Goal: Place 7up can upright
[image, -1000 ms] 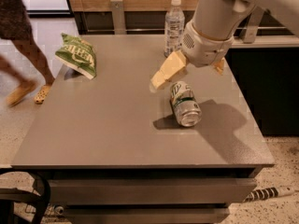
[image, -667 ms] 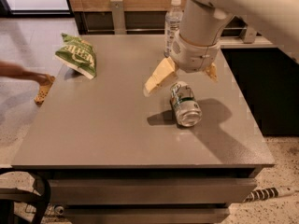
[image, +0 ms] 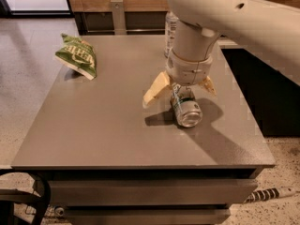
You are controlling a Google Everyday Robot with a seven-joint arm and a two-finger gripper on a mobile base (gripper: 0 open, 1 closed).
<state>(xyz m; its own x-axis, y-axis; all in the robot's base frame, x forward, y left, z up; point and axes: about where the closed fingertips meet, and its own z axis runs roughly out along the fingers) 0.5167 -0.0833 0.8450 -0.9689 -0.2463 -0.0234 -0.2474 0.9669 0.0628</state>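
While the 7up can (image: pixel 186 109) lay on its side right of the table's (image: pixel 93 125) centre, shiny end facing near, the end effector (image: pixel 180 89) hung over its far end, fingers (image: pixel 156 89) spread wide, released. A green snack bag (image: pixel 77 55) lay far left; a clear bottle (image: pixel 170 29) stood beyond.

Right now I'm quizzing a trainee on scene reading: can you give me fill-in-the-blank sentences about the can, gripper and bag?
1. The can lies on its ____ on the table.
2. The gripper is just over the can, with its fingers ____.
3. The bag at the table's far corner is coloured ____.

Missing words: side; open; green.
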